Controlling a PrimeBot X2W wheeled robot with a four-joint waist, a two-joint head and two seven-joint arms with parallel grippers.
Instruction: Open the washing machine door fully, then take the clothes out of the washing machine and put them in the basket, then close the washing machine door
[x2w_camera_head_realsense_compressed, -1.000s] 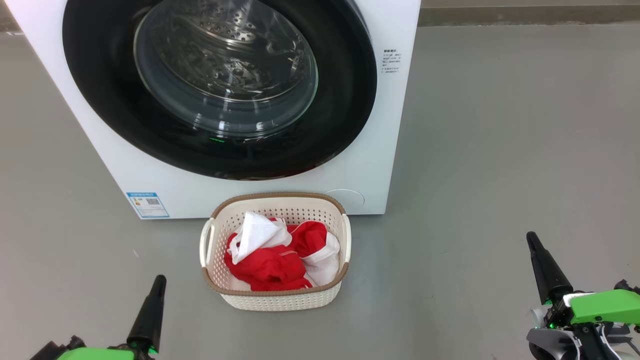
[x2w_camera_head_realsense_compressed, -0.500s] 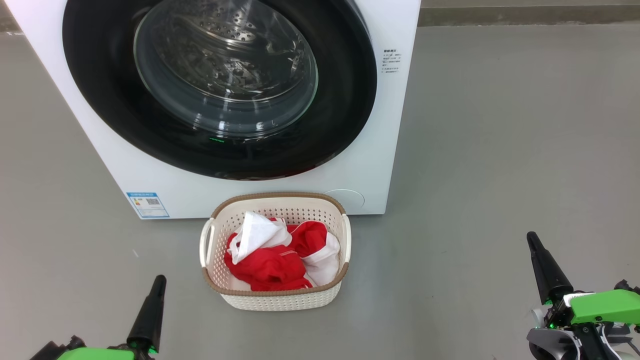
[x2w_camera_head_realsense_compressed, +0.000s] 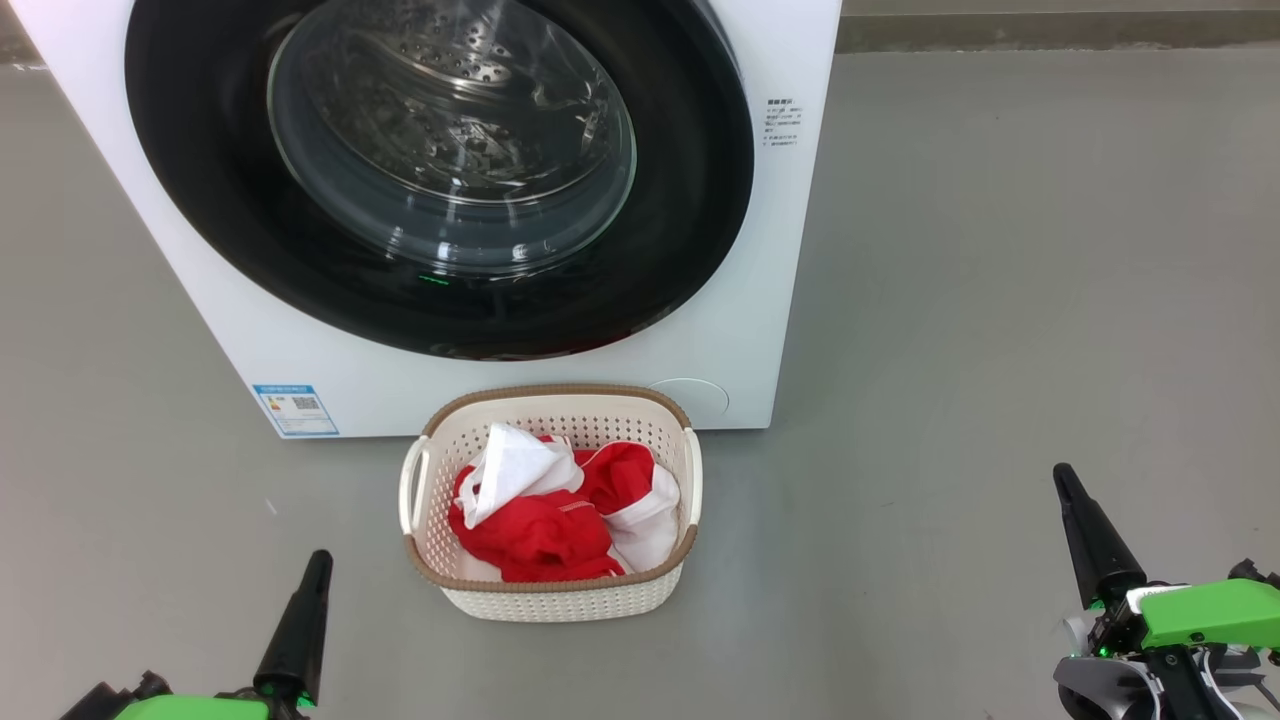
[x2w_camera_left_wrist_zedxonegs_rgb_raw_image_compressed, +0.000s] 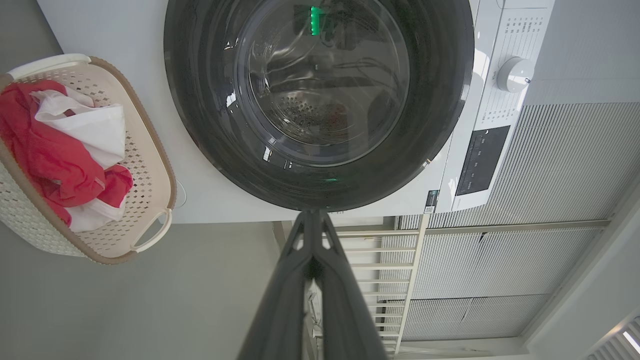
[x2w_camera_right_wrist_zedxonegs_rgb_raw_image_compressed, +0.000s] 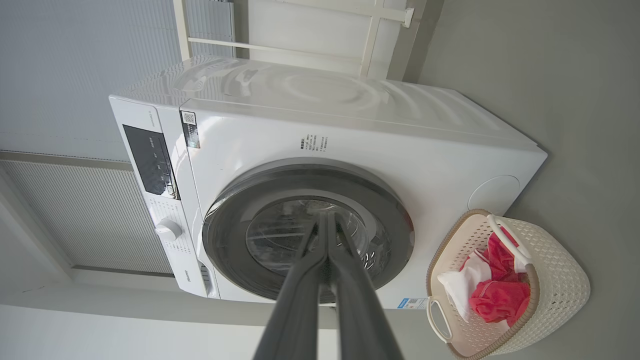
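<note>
The white washing machine stands ahead with its round black door flush against the front. Through the door's glass I see a bare steel drum. The cream basket sits on the floor just before the machine, holding the red and white clothes. My left gripper rests low at the left, shut and empty. My right gripper rests low at the right, also shut and empty. Both are well back from the basket. The wrist views show the door, the basket and shut fingers.
Grey floor spreads to the right of the machine and around the basket. A blue label marks the machine's lower left front. The control panel and a white dial lie at the machine's top. Ribbed wall panels stand behind it.
</note>
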